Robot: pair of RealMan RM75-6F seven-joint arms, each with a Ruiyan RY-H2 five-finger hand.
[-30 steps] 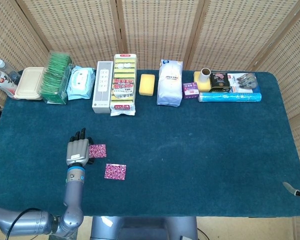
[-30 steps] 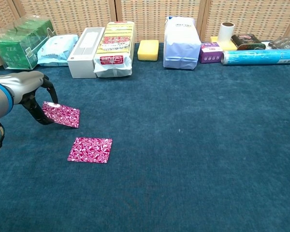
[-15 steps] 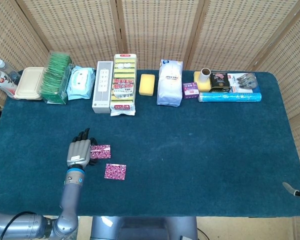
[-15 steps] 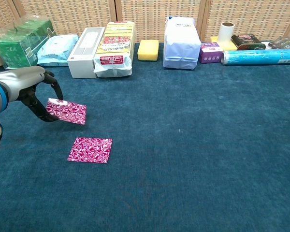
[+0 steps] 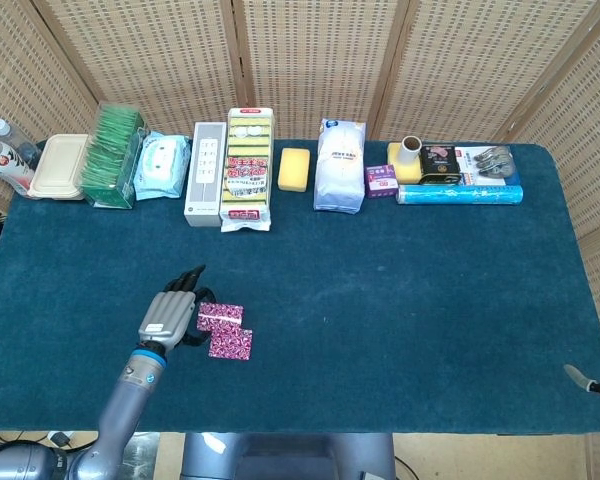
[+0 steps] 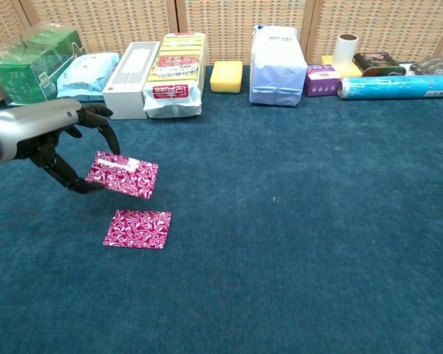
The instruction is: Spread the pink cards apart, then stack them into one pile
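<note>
From the head view, the left hand (image 5: 171, 318) reached over the near-left part of the desk (image 5: 400, 300), its fingers pinching the left edge of one pink card (image 5: 221, 317). That held card sat just above and overlapping the far edge of a second card (image 5: 230, 344), which lay flat on the blue cloth. Along the far edge stood a row of goods: a green tea box (image 5: 114, 155), a wipes pack (image 5: 161, 165), a white box (image 5: 205, 174), a sponge pack (image 5: 249, 168), a yellow sponge (image 5: 295, 169), a white bag (image 5: 340, 166), a small purple box (image 5: 381, 180) and a blue roll (image 5: 459, 193). Only a sliver of the right hand (image 5: 588, 378) showed at the right edge of the picture, too little to tell how its fingers lay. In the chest view, the left hand (image 6: 70, 144) came in from the left with dark fingers (image 6: 107, 129) closed on the held card (image 6: 122, 175), which was lifted clear of the desk (image 6: 317, 221) and tilted, its right end lower. The second card (image 6: 138, 228) lay flat just nearer, apart from the held one. The right hand did not appear in this view.
</note>
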